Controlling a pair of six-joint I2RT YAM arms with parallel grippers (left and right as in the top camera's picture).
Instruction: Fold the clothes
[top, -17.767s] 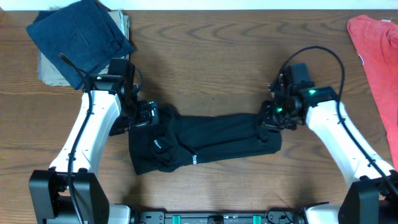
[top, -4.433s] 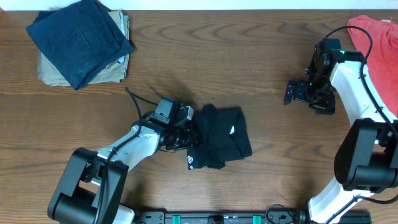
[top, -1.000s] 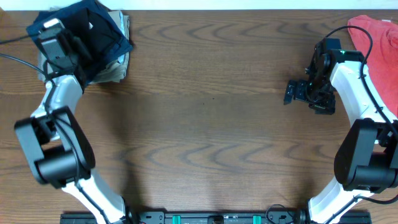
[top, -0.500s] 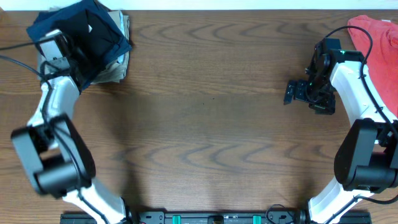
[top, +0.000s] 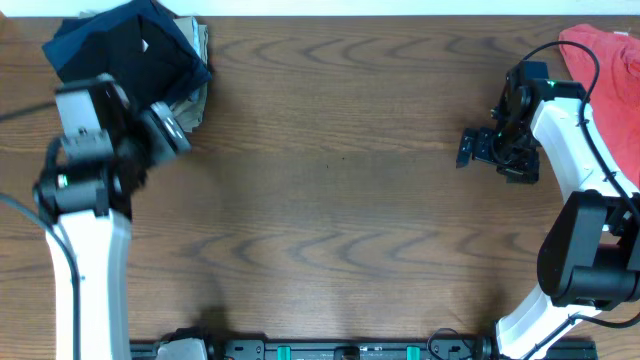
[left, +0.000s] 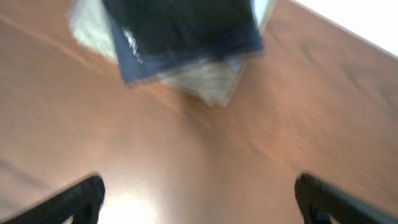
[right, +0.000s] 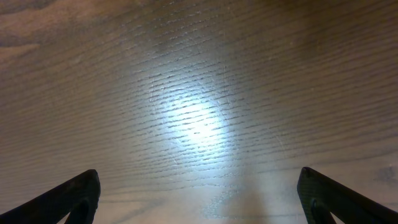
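The clothes, a folded black T-shirt (top: 135, 45) with a small white mark, lie on top of the pile at the table's far left corner. In the left wrist view the black T-shirt (left: 180, 25) shows blurred at the top edge. My left gripper (top: 168, 130) hangs just in front of the pile, clear of it, and its open jaws (left: 199, 199) hold nothing, with bare wood between the fingertips (left: 81, 199). My right gripper (top: 468, 148) stands open over bare table at the right, nothing between its fingers (right: 74, 196).
Under the T-shirt lies a navy folded garment (top: 62, 48) on a beige one (top: 190, 105); both show in the left wrist view, navy (left: 186, 59) over beige (left: 208, 84). A red garment (top: 610, 80) lies at the far right edge, behind the right arm.
My left gripper has let go of the black T-shirt on the pile and drawn back toward the front of the table. The right arm has moved to the right and its gripper has opened.
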